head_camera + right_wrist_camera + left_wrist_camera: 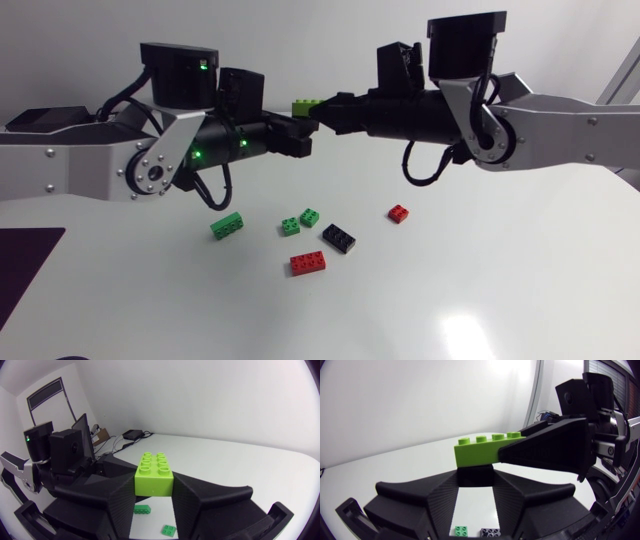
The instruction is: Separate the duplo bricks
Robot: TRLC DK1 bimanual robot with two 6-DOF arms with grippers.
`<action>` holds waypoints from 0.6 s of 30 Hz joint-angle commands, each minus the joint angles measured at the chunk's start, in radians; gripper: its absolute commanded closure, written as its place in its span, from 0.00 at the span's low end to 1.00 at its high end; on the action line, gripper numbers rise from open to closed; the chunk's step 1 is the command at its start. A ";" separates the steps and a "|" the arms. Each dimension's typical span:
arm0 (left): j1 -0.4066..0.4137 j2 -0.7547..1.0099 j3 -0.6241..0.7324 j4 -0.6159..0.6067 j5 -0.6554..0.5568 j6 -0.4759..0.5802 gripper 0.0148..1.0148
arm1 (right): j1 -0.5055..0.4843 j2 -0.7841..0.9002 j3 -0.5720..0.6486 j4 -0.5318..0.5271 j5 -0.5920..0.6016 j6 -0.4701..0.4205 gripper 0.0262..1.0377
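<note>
1. Lime brick (305,104) hangs above the desk (500,290) between both arms; the right end effector (320,108) pinches it, and the left end effector (303,135) sits just beneath.
2. Left wrist: the left one appears closed on a dark brick (475,475) stuck under the lime one.
3. Right wrist: the lime brick's long axis points ahead toward the left arm; parting likely needs a vertical pull.

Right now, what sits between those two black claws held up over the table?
A lime-green brick, clamped in the right gripper, atop a dark brick in the left gripper; the left wrist view shows both.
</note>
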 commanded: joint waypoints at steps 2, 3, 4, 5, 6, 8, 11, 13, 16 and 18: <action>-0.014 -0.034 -0.039 0.022 0.008 0.046 0.64 | -0.041 0.018 0.037 -0.020 -0.024 0.059 0.93; -0.014 -0.038 -0.046 0.022 0.007 0.051 0.64 | -0.049 0.018 0.037 -0.020 -0.032 0.062 0.93; -0.013 -0.043 -0.054 0.023 0.007 0.055 0.64 | -0.054 0.018 0.037 -0.020 -0.035 0.068 0.93; -0.011 -0.047 -0.062 0.026 0.007 0.059 0.64 | -0.060 0.016 0.036 -0.019 -0.042 0.069 0.93; -0.010 -0.049 -0.069 0.029 0.007 0.060 0.64 | -0.068 0.016 0.034 -0.015 -0.048 0.079 0.93; -0.004 -0.058 -0.082 0.031 0.007 0.066 0.64 | -0.074 0.013 0.029 -0.011 -0.053 0.082 0.93; 0.012 -0.072 -0.097 0.035 0.007 0.074 0.64 | -0.078 0.009 0.022 -0.006 -0.053 0.082 0.93; 0.019 -0.084 -0.111 0.035 0.005 0.086 0.63 | -0.081 -0.002 0.014 0.001 -0.052 0.080 0.93; 0.042 -0.101 -0.155 0.072 -0.009 0.137 0.63 | -0.092 -0.019 0.005 -0.002 -0.048 0.071 0.93; 0.084 -0.087 -0.180 0.101 -0.013 0.163 0.63 | -0.104 -0.031 -0.003 -0.005 -0.048 0.063 0.93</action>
